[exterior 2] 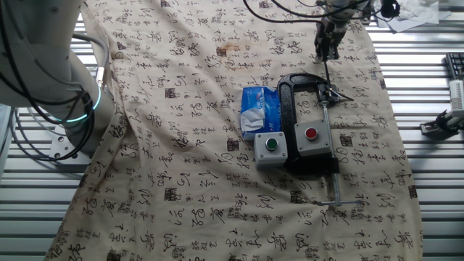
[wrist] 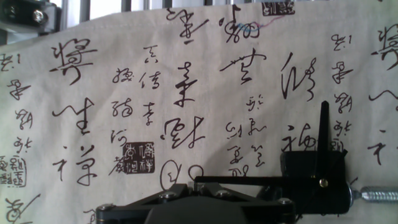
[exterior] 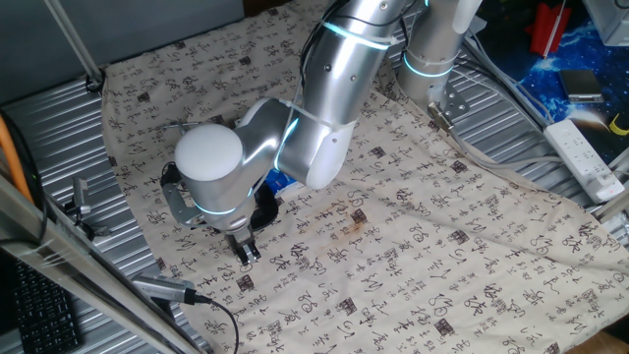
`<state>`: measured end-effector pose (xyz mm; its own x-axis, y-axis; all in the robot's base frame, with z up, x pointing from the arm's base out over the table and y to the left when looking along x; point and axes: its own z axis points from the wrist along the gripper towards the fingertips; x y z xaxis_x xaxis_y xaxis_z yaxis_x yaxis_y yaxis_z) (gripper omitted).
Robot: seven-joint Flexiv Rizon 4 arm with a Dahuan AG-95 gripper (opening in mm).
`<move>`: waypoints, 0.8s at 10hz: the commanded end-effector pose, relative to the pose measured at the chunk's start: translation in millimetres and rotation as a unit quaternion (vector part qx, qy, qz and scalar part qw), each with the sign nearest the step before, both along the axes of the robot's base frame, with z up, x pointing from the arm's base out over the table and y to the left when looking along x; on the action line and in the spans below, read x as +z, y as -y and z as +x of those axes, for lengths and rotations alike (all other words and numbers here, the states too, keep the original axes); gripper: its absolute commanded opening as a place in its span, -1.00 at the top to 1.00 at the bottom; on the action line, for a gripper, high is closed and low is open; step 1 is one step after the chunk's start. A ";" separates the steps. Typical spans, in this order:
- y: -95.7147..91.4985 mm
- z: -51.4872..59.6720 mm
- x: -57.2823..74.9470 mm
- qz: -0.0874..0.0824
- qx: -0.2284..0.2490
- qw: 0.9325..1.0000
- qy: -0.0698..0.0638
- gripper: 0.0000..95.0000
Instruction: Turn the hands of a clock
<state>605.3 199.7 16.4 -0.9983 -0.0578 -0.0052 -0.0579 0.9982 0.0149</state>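
Observation:
In the hand view the clock (wrist: 305, 163) is a small black body at the lower right. Its two thin black hands join at a hub (wrist: 321, 182). One hand (wrist: 323, 134) points straight up; the other (wrist: 255, 181) lies level, pointing left. My gripper (wrist: 193, 188) sits at the bottom edge, its black fingers closed together, right at the tip of the level hand. I cannot tell whether they touch it. In the other fixed view the gripper (exterior 2: 324, 51) hangs just beyond the black C-clamp (exterior 2: 290, 101) that holds the clock (exterior 2: 332, 93). In one fixed view the arm hides the clock.
Two grey boxes stand by the clamp, one with a green button (exterior 2: 270, 148), one with a red button (exterior 2: 312, 136). A blue-and-white carton (exterior 2: 259, 110) lies next to them. The clamp's silver rod (exterior 2: 330, 163) runs toward the cloth's near edge. A white power strip (exterior: 588, 157) lies at the right.

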 end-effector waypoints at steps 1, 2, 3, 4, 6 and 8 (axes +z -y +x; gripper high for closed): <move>0.4 0.4 -0.4 -0.001 0.002 1.000 0.000 1.00; 0.6 0.8 -1.0 -0.001 0.003 1.000 0.001 1.00; 0.6 1.4 -1.4 -0.002 0.003 1.000 0.002 1.00; 0.5 2.0 -1.5 -0.001 0.003 1.000 0.003 1.00; 0.1 3.7 -1.2 -0.002 0.003 1.000 0.003 1.00; -0.4 5.9 -0.8 -0.002 0.003 1.000 0.003 1.00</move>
